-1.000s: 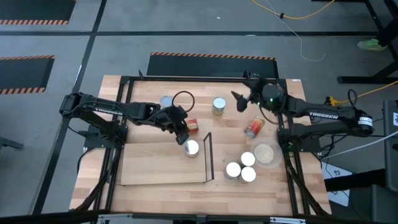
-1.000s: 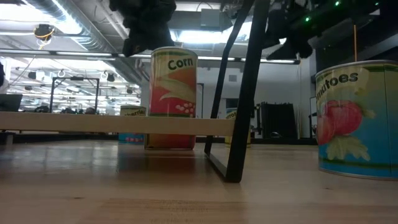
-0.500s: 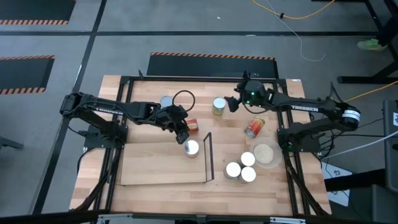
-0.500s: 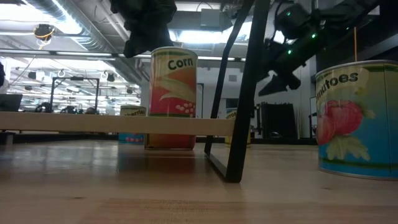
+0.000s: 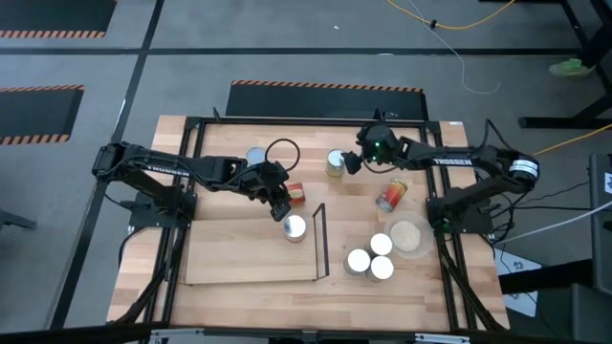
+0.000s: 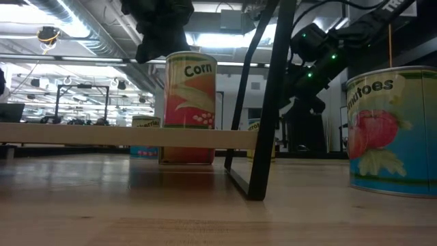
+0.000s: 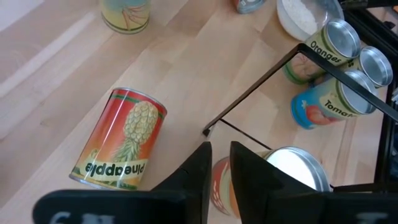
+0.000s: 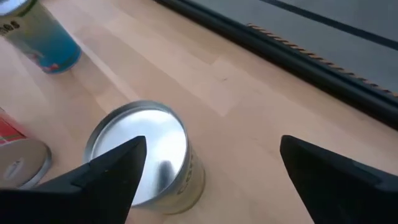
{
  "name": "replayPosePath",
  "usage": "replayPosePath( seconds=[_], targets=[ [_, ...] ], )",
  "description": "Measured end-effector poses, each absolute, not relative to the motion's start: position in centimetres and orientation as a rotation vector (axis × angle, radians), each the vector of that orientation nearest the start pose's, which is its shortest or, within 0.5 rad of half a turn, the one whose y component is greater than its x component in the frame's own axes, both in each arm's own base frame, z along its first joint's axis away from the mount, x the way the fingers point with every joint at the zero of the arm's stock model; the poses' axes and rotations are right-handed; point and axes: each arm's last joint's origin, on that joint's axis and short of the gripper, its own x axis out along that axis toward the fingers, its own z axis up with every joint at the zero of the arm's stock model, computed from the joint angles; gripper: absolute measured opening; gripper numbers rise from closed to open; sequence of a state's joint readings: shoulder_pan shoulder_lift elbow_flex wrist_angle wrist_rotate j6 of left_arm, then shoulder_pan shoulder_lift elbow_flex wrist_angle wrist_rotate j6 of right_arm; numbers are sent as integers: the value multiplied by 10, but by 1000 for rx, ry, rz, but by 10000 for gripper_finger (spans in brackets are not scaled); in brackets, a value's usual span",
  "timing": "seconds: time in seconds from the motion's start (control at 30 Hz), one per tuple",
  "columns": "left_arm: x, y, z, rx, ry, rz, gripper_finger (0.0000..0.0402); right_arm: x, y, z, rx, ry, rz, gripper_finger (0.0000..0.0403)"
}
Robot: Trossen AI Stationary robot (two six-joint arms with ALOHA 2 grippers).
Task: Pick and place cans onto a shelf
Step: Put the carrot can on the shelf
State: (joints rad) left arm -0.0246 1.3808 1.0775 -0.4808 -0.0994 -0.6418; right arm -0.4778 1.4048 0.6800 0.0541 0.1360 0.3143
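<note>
A Corn can (image 6: 190, 106) stands upright on the shelf (image 5: 251, 253), close to its black frame (image 5: 320, 241). My left gripper (image 5: 280, 205) hovers shut just above that can's silver top (image 7: 292, 169), with nothing between its fingers. A pineapple can (image 7: 121, 140) lies on its side on the table beside it. At the far middle stands an upright can (image 5: 336, 162) with a silver top (image 8: 140, 152). My right gripper (image 8: 211, 144) hangs open over it from the right. One finger is above the can's edge, and the other is out over bare wood.
A blue can (image 5: 256, 156) stands at the far left of centre. A red can (image 5: 390, 196) lies on its side at the right. Near the right edge are a beige dish (image 5: 409, 234) and three upright cans (image 5: 371, 260). Most of the shelf board is bare.
My right gripper has come down and moved toward the table's left, tipping its fingers further downward. It has ended beside the upright can at the far middle, still open.
</note>
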Motion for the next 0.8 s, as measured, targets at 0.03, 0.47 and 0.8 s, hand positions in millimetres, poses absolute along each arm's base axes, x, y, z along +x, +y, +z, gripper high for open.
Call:
replayPosePath(
  seconds=[0.03,0.47,0.8],
  targets=[
    [290,-4,279,-559,730,319,50,243,-130,185,409,579,-693,368],
    [290,-4,279,-561,730,319,50,248,-133,173,440,608,-706,343],
    [290,-4,279,-560,730,319,54,248,-133,173,442,606,-703,289]
  ],
)
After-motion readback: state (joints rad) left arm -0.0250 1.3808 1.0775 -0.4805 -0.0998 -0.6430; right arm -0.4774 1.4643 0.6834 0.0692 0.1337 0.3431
